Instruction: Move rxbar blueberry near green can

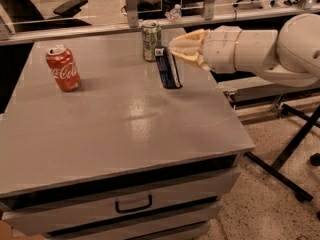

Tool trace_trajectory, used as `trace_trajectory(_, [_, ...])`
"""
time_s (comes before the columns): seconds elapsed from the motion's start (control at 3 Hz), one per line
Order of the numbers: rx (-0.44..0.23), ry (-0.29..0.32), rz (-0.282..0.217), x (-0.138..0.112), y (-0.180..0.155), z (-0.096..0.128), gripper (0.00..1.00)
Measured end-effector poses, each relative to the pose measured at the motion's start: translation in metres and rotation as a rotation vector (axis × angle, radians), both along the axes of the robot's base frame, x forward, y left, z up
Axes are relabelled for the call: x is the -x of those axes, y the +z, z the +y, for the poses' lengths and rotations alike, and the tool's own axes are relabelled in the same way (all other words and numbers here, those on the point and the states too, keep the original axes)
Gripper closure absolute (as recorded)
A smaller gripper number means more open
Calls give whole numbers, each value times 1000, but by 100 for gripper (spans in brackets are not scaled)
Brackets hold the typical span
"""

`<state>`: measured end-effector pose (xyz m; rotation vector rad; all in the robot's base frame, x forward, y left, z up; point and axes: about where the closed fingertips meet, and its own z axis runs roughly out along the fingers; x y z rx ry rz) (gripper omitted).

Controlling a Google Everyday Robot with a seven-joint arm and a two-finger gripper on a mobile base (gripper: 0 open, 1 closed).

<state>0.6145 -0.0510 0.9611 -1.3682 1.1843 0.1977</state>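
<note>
The rxbar blueberry [167,67], a dark navy wrapper with white patches, is held tilted just above the grey table [115,129], just right of the green can [151,40] near the far edge. My gripper [175,49] reaches in from the right. Its cream fingers [189,45] are closed on the bar's upper end. The bar's lower end is a little above the table surface. The bar's upper end overlaps the can in the view.
A red Coca-Cola can [63,67] stands at the far left of the table. A glass partition with posts [131,4] runs behind the far edge. A black stand's legs [290,154] are on the floor to the right. Drawers [132,204] are below the tabletop.
</note>
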Motion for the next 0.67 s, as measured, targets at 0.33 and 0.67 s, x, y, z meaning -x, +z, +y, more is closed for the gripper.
trace_trajectory(0.33, [-2, -44, -45, -38, 1, -6, 100])
trace_trajectory(0.67, [-19, -77, -63, -67, -7, -10, 100])
